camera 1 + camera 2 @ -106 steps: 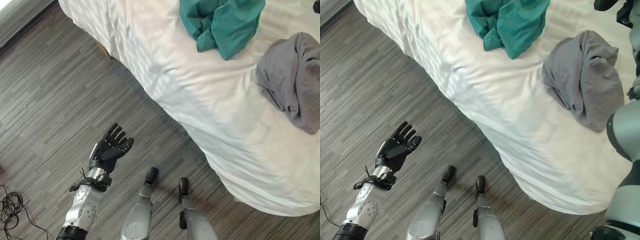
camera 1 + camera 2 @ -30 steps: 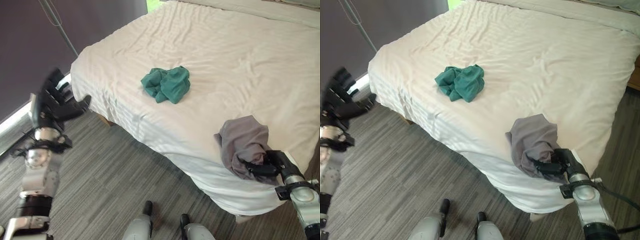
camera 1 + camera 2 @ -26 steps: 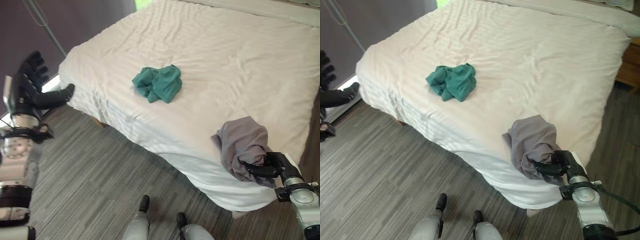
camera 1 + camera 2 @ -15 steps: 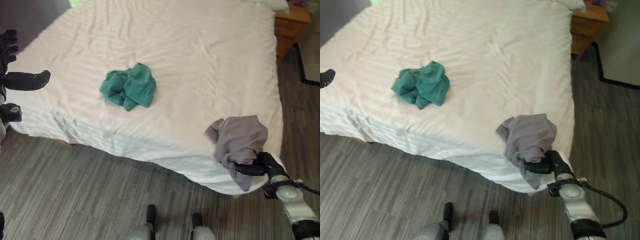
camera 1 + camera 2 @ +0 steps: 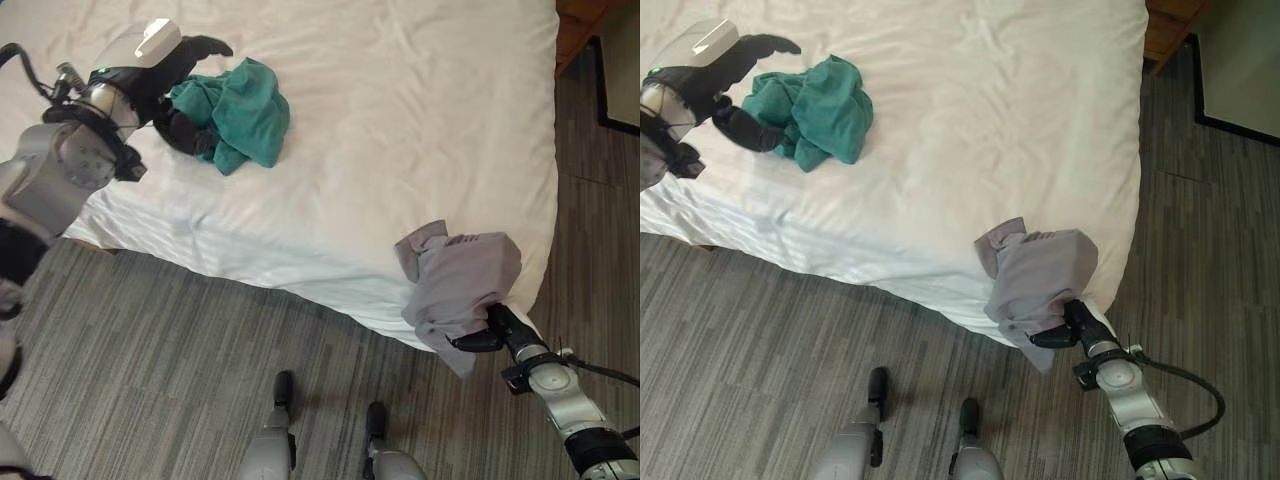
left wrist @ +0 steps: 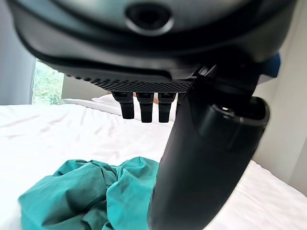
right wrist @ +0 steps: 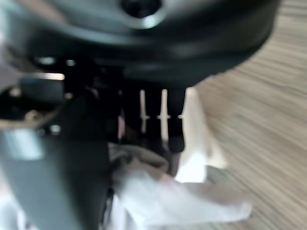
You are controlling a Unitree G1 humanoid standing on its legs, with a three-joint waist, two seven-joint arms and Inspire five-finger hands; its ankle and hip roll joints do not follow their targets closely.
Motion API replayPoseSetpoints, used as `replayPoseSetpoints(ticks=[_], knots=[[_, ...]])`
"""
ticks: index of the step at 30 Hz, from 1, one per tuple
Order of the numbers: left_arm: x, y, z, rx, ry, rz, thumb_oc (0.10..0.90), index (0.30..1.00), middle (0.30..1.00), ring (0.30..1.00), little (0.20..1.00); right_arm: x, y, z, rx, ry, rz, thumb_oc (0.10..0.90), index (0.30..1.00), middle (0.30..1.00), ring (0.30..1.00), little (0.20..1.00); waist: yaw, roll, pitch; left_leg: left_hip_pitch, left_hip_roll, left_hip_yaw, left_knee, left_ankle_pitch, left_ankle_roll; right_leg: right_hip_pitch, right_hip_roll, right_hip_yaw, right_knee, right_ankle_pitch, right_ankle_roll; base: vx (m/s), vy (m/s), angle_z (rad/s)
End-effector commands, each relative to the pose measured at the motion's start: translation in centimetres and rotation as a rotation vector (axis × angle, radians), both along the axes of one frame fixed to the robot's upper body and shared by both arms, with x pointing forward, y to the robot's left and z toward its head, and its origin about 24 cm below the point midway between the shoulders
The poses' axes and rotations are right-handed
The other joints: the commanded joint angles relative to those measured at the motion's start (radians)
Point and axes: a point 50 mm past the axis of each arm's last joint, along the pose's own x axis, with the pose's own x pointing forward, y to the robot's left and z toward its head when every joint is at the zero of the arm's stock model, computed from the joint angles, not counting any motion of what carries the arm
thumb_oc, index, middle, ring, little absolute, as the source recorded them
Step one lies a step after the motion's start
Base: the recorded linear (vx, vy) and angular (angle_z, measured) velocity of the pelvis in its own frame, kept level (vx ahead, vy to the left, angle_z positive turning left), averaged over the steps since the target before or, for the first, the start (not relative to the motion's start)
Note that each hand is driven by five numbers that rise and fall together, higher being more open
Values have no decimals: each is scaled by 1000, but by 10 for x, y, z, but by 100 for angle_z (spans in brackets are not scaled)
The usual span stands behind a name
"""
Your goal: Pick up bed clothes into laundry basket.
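Two garments lie on the bed (image 5: 400,120), and we see one hand at each. The teal garment (image 5: 235,110) sits bunched left of the bed's middle, well in from the near edge. The left hand (image 5: 165,75) is poised over the bundle's left side with its fingers and thumb spread apart; in the left wrist view the fingers (image 6: 144,105) show above the teal cloth and the thumb stands beside it, with nothing yet clasped. From this hand the cloth lies ahead and to the right, toward the bed's middle. The bundle has no marked long axis, so we judge that a plain downward closing would gather it from any side.

The grey garment (image 5: 1040,275) is draped over the bed's near right corner, its lower part hanging past the mattress edge toward the floor (image 5: 150,360), so its long axis runs down and off the corner. The right hand (image 5: 1065,330) meets it from below at the hanging end; in the right wrist view the fingers (image 7: 153,124) are curled down against the pale cloth, pinching it.

Each hand is thus the nearer one to its own garment, and the two garments lie well apart across the bed. We judge that the grey piece is ready to be drawn off the corner, away from the bed, while the teal piece awaits a grasp. We can point to no laundry basket here, so we cannot tell which way the carry must go.
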Motion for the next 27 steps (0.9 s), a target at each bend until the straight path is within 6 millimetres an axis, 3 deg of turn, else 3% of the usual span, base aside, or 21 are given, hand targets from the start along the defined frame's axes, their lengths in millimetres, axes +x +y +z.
replayPoseSetpoints(ticks=[1, 9, 13, 15, 21, 25, 27], knots=[[-17, 9, 88, -165, -378, 86, 800, 900, 900, 900, 900, 4, -8, 25, -39, -119, -9, 400, 300, 300, 300, 300, 8, -33, -47, 20, -5, 8, -20, -27, 23, 25, -11, 54, 54, 26, 55, 16, 8, -6], [-9, -9, 112, -134, -454, 176, 800, 900, 900, 900, 900, -1, -6, 10, -24, -75, -27, 400, 300, 300, 300, 300, -14, -74, -48, 6, -3, 10, -25, -31, 24, 13, -9, 68, 43, 50, 60, 7, 11, -3], [-3, -20, 121, 131, -438, 328, 800, 900, 900, 900, 900, 5, -4, 11, -40, -78, -20, 400, 300, 300, 300, 300, -33, -98, -47, -6, 0, 17, -28, -31, 24, -2, -3, 82, 38, 76, 66, 2, 9, 0], [-2, -24, 122, 147, -436, 322, 800, 900, 900, 900, 900, 7, -2, 13, -38, -88, -11, 400, 300, 300, 300, 300, -35, -107, -45, -8, 1, 19, -28, -33, 25, -6, -3, 84, 37, 80, 67, 0, 0, 0], [11, -24, 104, 235, -367, 398, 800, 900, 900, 900, 900, 11, 6, 16, -31, -124, 11, 400, 300, 300, 300, 300, -62, -141, -41, -21, 8, 27, -28, -36, 24, -26, 5, 98, 36, 108, 71, -6, 19, -8], [16, -7, 88, 170, -307, 448, 800, 900, 900, 900, 900, 9, 17, 13, -23, -134, 47, 400, 300, 300, 300, 300, -111, -195, -25, -50, 30, 50, -28, -37, 21, -74, 15, 125, 30, 168, 80, -17, 31, -15], [17, -2, 84, 162, -284, 468, 800, 900, 900, 900, 900, 8, 17, 13, -29, -132, 47, 400, 300, 300, 300, 300, -123, -207, -22, -59, 34, 59, -28, -36, 20, -87, 20, 131, 23, 179, 82, -13, 22, -23]])
